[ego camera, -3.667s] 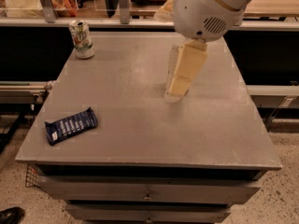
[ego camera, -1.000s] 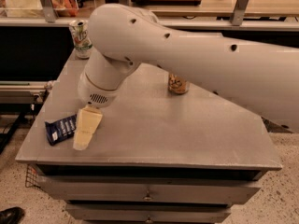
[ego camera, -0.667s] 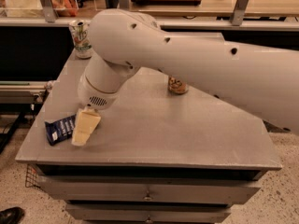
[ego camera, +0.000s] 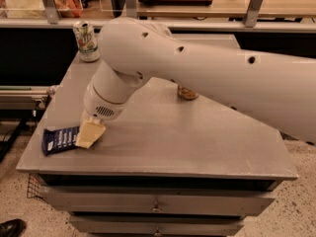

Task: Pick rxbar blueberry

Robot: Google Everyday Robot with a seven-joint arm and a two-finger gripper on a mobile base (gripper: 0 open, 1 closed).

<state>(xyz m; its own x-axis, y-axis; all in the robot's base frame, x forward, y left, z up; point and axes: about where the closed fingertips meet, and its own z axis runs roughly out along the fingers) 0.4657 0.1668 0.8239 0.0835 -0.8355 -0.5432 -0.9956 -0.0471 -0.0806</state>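
Now the gripper (ego camera: 90,134) is low at the counter's (ego camera: 197,142) front-left corner, its tan tip over the right end of the rxbar blueberry (ego camera: 59,139), which lies flat near the left edge. Can't tell how the jaws stand, w/ the tip seen as one wedge. White-green can (ego camera: 86,41) at back left; gold-brown can (ego camera: 187,93) mostly hidden behind the arm (ego camera: 197,73).

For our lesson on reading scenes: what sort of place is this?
Probably a robotics lab or workshop: a grey metal cabinet with drawers, a framed workbench behind it, and a robot arm whose pincer sits at the bar near the cabinet's front corner.
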